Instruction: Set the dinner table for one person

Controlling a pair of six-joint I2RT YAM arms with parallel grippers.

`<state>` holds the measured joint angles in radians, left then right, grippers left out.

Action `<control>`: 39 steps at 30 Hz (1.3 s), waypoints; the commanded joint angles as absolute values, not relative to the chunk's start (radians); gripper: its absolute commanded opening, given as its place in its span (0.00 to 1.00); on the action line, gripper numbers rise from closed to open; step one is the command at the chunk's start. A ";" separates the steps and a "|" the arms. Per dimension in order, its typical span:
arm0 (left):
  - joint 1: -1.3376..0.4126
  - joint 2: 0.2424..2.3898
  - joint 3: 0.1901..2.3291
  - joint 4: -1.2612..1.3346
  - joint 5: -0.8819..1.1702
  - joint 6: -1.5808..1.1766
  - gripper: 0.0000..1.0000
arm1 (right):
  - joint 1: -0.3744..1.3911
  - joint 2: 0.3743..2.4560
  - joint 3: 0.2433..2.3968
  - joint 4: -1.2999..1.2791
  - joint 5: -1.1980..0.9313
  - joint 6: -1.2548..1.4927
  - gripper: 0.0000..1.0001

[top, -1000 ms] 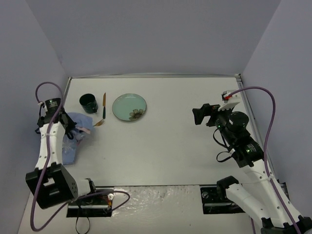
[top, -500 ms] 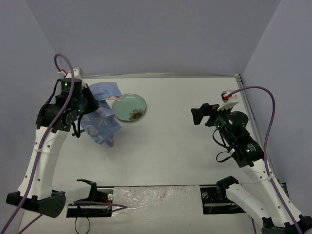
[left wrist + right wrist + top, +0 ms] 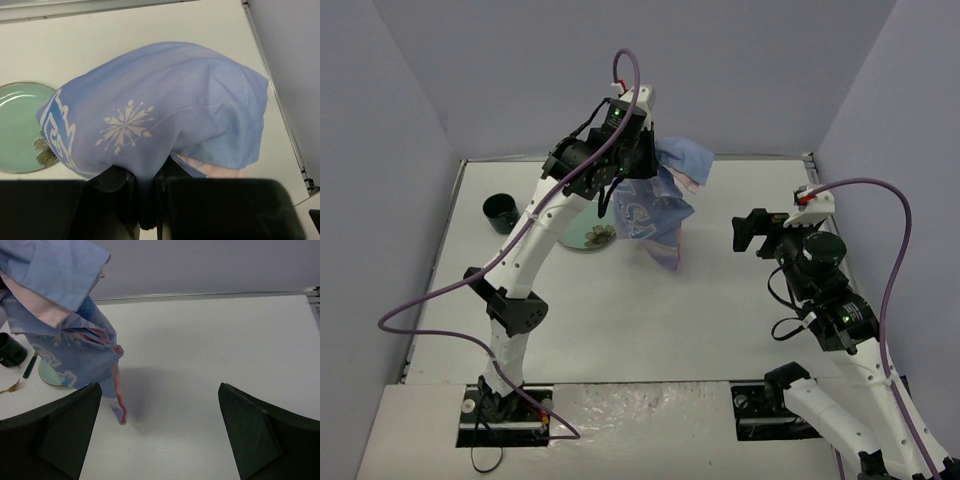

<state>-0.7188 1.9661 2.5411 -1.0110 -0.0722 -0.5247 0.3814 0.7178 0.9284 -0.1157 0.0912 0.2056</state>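
Observation:
My left gripper [image 3: 638, 158] is shut on the blue cloth placemat [image 3: 660, 205] and holds it hanging above the white dinner table [image 3: 720, 300]; its lowest corner hangs close over the surface. In the left wrist view the cloth [image 3: 165, 110] bunches between the fingers [image 3: 120, 192]. The cloth also shows in the right wrist view [image 3: 65, 325]. A pale green plate [image 3: 588, 236] lies on the table under and left of the cloth, also seen in the left wrist view [image 3: 17, 127]. My right gripper [image 3: 748, 232] is open and empty above the table's right part.
A dark green cup [image 3: 501, 211] stands at the far left of the table. In the right wrist view a dark-handled utensil [image 3: 30, 365] and a gold one [image 3: 10, 387] lie beside the plate. Purple-grey walls close in on three sides.

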 commanded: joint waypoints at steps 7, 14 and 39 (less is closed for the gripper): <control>-0.839 1.872 2.447 -0.720 0.175 -0.599 0.00 | 0.389 0.671 0.999 -0.140 0.244 0.189 1.00; -0.891 1.824 2.375 -0.659 0.364 -0.651 0.00 | 0.389 0.686 1.005 -0.146 0.267 0.198 1.00; -0.545 2.134 2.127 -0.534 0.377 -0.511 0.97 | 0.388 0.945 0.914 -0.274 0.038 0.426 1.00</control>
<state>-0.5209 2.2626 1.9848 -0.5588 0.3745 -0.5329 0.3813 0.8618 0.9311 -0.2586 0.1520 0.3501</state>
